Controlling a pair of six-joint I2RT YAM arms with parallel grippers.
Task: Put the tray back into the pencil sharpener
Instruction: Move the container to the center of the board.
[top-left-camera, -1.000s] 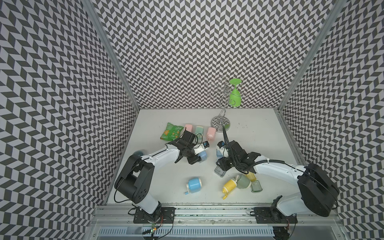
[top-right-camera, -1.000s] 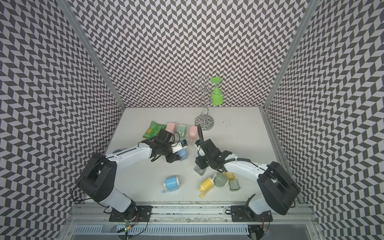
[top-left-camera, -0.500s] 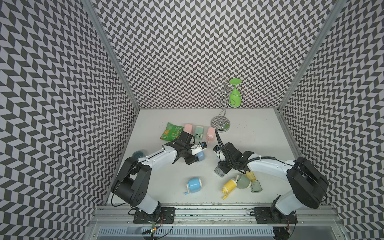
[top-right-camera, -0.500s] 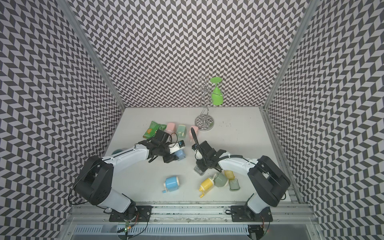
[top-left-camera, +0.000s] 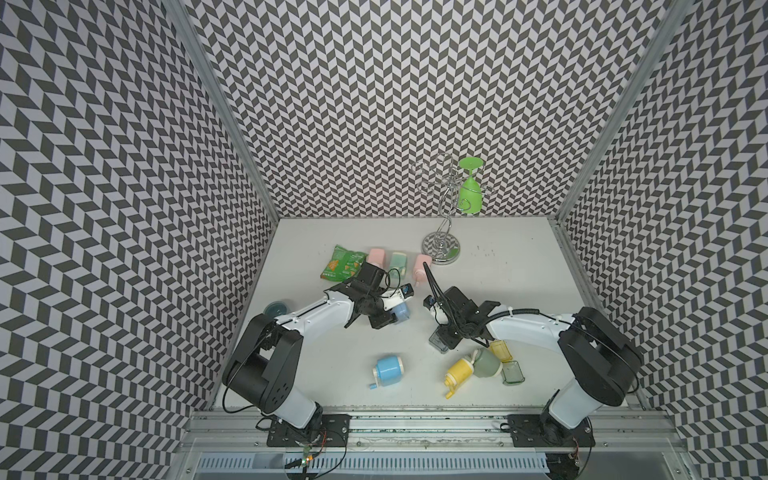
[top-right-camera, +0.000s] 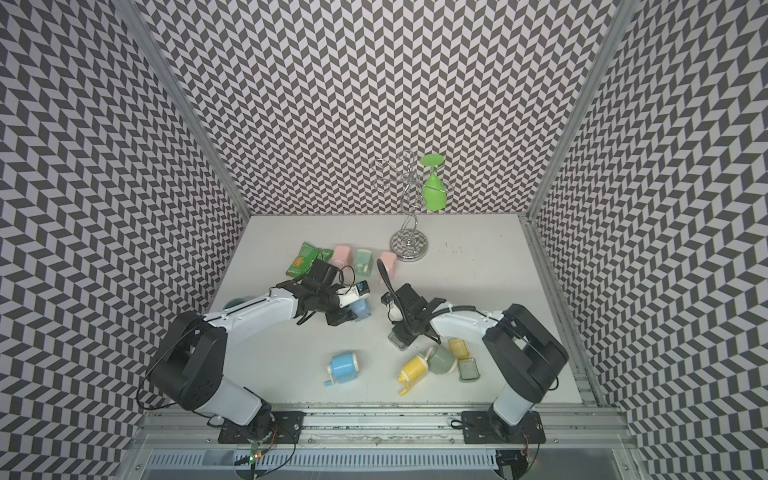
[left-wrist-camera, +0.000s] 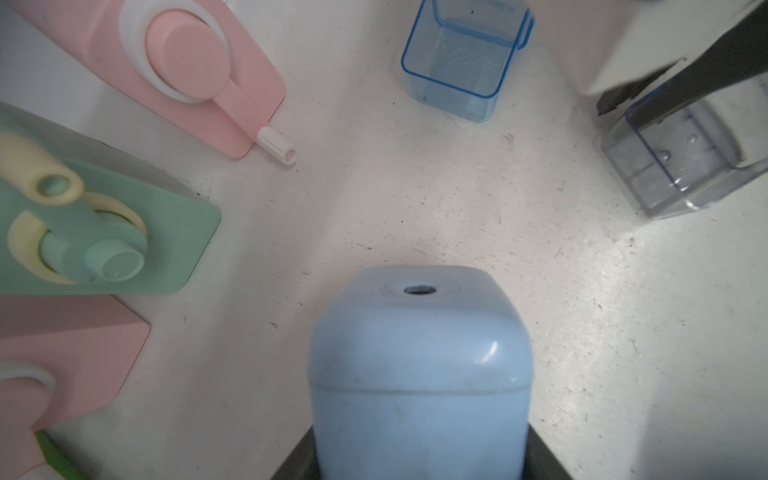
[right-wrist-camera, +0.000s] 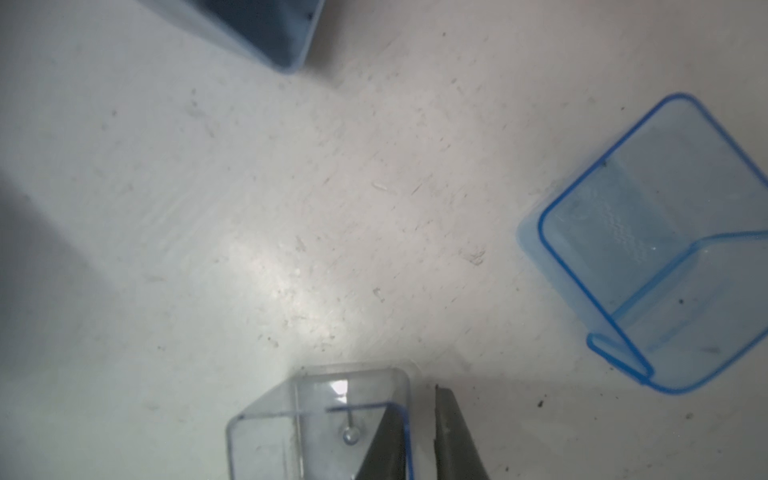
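Observation:
My left gripper (top-left-camera: 385, 321) is shut on a light blue pencil sharpener (top-left-camera: 401, 311), which lies low over the table's middle. In the left wrist view this pencil sharpener (left-wrist-camera: 419, 374) fills the space between the jaws, pencil hole facing away. My right gripper (top-left-camera: 448, 337) is shut on one wall of a clear tray (top-left-camera: 439, 342) with a blue rim. In the right wrist view one finger (right-wrist-camera: 384, 444) is inside the tray (right-wrist-camera: 316, 424) and the other outside. The tray (left-wrist-camera: 681, 166) sits apart from the sharpener, to its right in both top views.
A second blue tray (left-wrist-camera: 461, 62) stands on the table between the arms. Pink and green sharpeners (top-left-camera: 397, 262) and a snack bag (top-left-camera: 343, 268) lie behind. A round blue sharpener (top-left-camera: 388, 368), a yellow sharpener (top-left-camera: 457, 372), a green one (top-left-camera: 486, 362) and two trays (top-left-camera: 513, 372) lie in front. A glass rack (top-left-camera: 441, 249) stands at the back.
My right gripper's jaws have closed onto the clear tray's wall. The left gripper with the blue sharpener has barely moved.

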